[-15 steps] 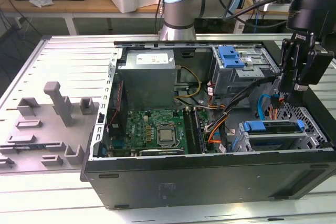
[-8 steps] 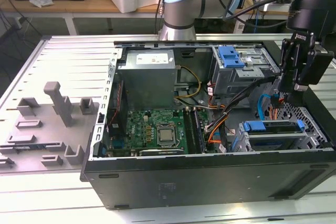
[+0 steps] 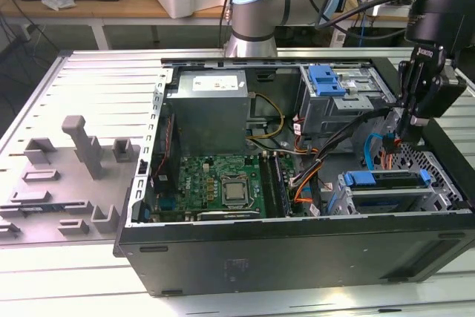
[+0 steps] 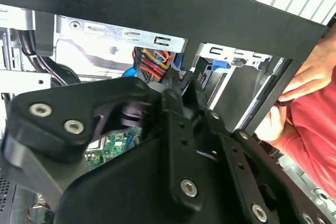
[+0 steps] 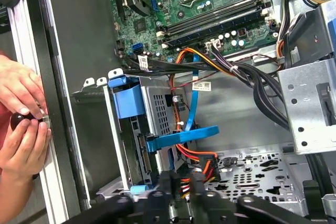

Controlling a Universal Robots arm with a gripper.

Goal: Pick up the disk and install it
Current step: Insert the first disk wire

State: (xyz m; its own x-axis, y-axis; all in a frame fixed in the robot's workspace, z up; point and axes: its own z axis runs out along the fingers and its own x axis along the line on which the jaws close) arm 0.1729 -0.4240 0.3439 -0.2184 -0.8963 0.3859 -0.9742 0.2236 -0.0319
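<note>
Hovering by the drive cage, disk sitting in its bay

Gripper (image 3: 407, 136) hung inside the open computer case (image 3: 297, 250), at the exterior view's right, just above and beyond the drive cage (image 3: 332, 197). It was mostly closed. Could not tell whether it was moving. Nothing made out in its grasp.

Disk (image 3: 386, 179) sat in that cage, in the near corner of the case at the exterior view's right. Only its blue frame and a sliver of metal edge showed from above. In the first wrist view it appeared end-on, connector side toward the blue cable (image 5: 195, 103), which ran close to it.

Handling, by judgement: rigid metal body, dense for its size, smooth flanks likely slick, sensitive to knocks. Best taken across the two long edges over the plastic frame, square and level, clear of the connector end and the underside board.

Hard to make out: label and flat faces were hidden by the cage walls. Could not tell whether the blue cable or the orange wires (image 5: 194, 156) were plugged into the disk, nor whether it was fully seated. A person's hands (image 5: 21, 114) held a small dark object beyond the case rim, cut off at the picture's edge. The arm's own dark body blocked much of the second wrist view.
</note>
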